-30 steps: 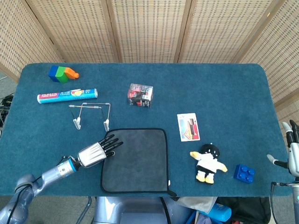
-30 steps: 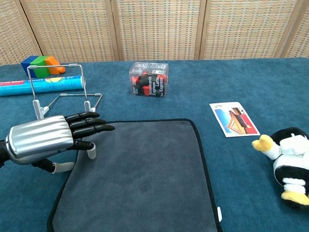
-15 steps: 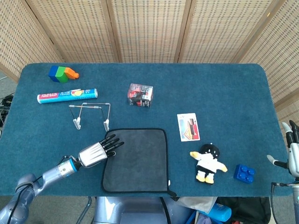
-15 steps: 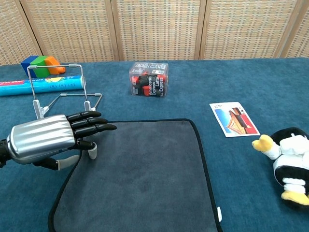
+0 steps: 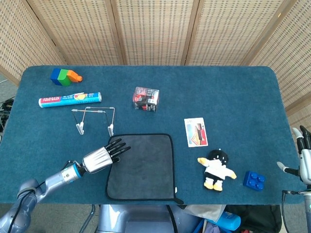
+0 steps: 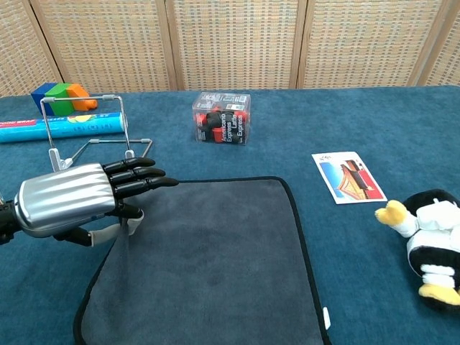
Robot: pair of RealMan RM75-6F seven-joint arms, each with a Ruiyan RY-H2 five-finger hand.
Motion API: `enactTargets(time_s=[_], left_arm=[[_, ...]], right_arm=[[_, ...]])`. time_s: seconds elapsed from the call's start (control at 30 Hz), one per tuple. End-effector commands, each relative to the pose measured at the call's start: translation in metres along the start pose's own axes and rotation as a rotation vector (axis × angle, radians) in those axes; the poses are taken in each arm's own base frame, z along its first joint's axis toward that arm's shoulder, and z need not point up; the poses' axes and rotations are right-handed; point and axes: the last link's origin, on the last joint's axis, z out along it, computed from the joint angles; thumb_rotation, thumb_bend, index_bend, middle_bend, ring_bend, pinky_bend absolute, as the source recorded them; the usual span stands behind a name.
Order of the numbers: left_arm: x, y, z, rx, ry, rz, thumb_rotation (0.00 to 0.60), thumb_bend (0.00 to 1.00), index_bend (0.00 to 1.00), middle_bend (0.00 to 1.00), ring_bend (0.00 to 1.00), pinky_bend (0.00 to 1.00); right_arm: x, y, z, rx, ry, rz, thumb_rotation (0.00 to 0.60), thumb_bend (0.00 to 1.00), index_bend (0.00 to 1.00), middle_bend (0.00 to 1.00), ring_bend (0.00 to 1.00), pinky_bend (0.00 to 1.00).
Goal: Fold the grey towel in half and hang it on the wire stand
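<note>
Left hand (image 6: 79, 198) pinches grey towel (image 6: 215, 266) left edge, lifting it slightly beside wire stand (image 6: 90, 129); right hand (image 5: 303, 158) open, idle.

Wire stand (image 5: 93, 119) just behind left hand (image 5: 101, 158); clear box (image 5: 146, 98) farther back.

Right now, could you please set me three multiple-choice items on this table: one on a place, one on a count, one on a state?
1. Where does the wire stand stand?
A. beyond the grey towel's far left corner
B. beside the penguin plush
C. on the towel

2. How many blue toy bricks lie near the penguin?
A. one
B. two
C. three

3. How is the towel?
A. hung on the stand
B. spread open, left edge slightly raised at the left hand
C. rolled up

Answers: 1 A, the stand sits just past that corner; 2 A, a single brick shows; 3 B, the towel lies unfolded with its edge lifting under the fingers.
</note>
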Motion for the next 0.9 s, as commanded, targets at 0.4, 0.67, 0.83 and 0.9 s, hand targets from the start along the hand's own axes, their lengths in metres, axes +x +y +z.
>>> enactTargets(time_s=[0.4,0.67,0.83,0.9], left_arm=[[0.024,0.004,0.064,-0.062,0.100,0.035,0.600,0.54,0.63,0.00,0.00,0.00],[0.037,0.030,0.115,-0.143,0.127,0.044,0.600,0.51,0.63,0.00,0.00,0.00],[0.040,0.039,0.140,-0.133,0.120,0.033,0.600,0.51,0.63,0.00,0.00,0.00],[0.041,0.040,0.147,-0.121,0.110,0.029,0.600,0.51,0.63,0.00,0.00,0.00]], right_arm=[[-0.001,0.000,0.003,-0.002,-0.014,0.009,0.600,0.00,0.00,0.00,0.00,0.00],[0.000,0.005,0.005,-0.018,-0.012,0.016,0.600,0.00,0.00,0.00,0.00,0.00],[0.001,0.004,0.006,-0.014,0.008,-0.003,0.600,0.00,0.00,0.00,0.00,0.00],[0.001,0.003,0.006,-0.004,0.031,-0.018,0.600,0.00,0.00,0.00,0.00,0.00]])
